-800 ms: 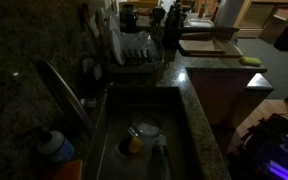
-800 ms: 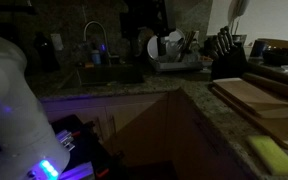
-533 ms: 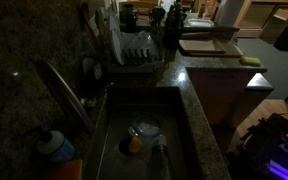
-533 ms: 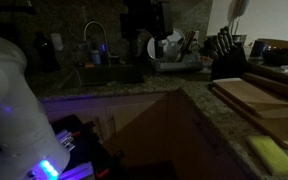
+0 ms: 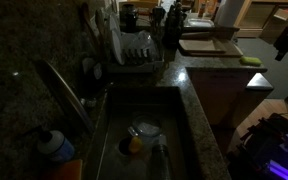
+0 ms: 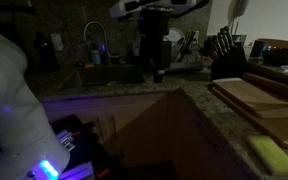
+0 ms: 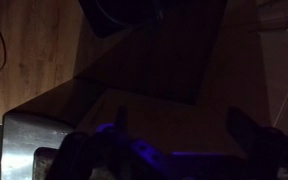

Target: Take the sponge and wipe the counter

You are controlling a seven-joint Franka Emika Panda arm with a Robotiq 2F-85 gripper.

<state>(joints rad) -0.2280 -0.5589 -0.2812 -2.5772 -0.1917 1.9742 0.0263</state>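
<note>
The sponge [image 6: 274, 155] lies flat on the counter [image 6: 216, 122] at the near right end, just in front of a pale wooden board [image 6: 252, 96]. The claw [image 6: 156, 72] hangs in the air well apart from it, out past the counter's edge. In the wrist view its fingers [image 7: 84, 152] stand spread wide, holding nothing.

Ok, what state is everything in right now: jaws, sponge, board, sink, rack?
Jaws: open wide, empty, up in the air away from the sponge.
Small yellow-green oblong sponge: lying flat on the dark speckled granite counter, untouched.
Pale wooden cutting board: lying flat on the counter.
Steel sink: holds a round dish and an orange-yellow lump.
Dish rack: loaded with upright plates.
</note>
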